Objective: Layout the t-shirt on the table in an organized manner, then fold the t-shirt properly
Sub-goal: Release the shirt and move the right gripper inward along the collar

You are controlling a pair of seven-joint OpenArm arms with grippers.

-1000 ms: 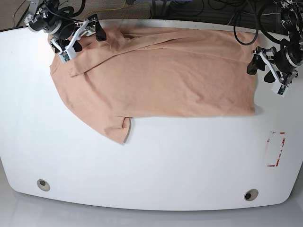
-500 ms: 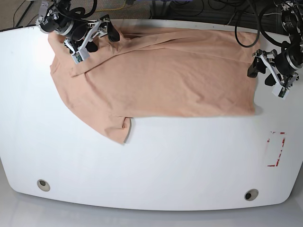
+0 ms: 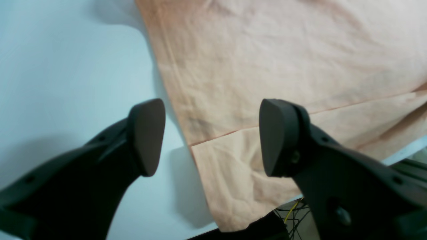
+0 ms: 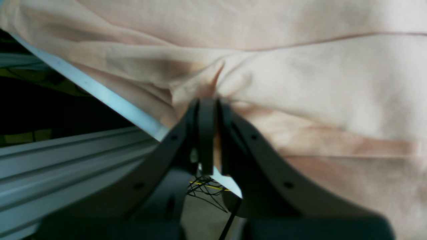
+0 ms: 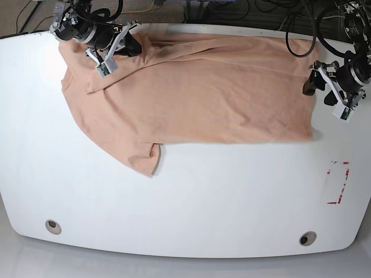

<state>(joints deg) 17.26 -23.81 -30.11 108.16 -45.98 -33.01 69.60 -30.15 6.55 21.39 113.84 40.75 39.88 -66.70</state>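
Observation:
The peach t-shirt lies spread over the back half of the white table, with one sleeve pointing toward the front left and its far edge hanging over the table's back edge. My right gripper sits at the shirt's back left corner. In the right wrist view its jaws are shut, pinching a bunched fold of the t-shirt. My left gripper hovers open just off the shirt's right edge. In the left wrist view it straddles the hem of the t-shirt with nothing held.
A red-marked rectangle lies near the table's right edge. Two grommet holes sit near the front. Cables run behind the table, and an aluminium rail shows below its back edge.
My right gripper moved right along the shirt's back edge and went from open to shut on a fold of fabric. The left gripper hardly moved and stayed open.

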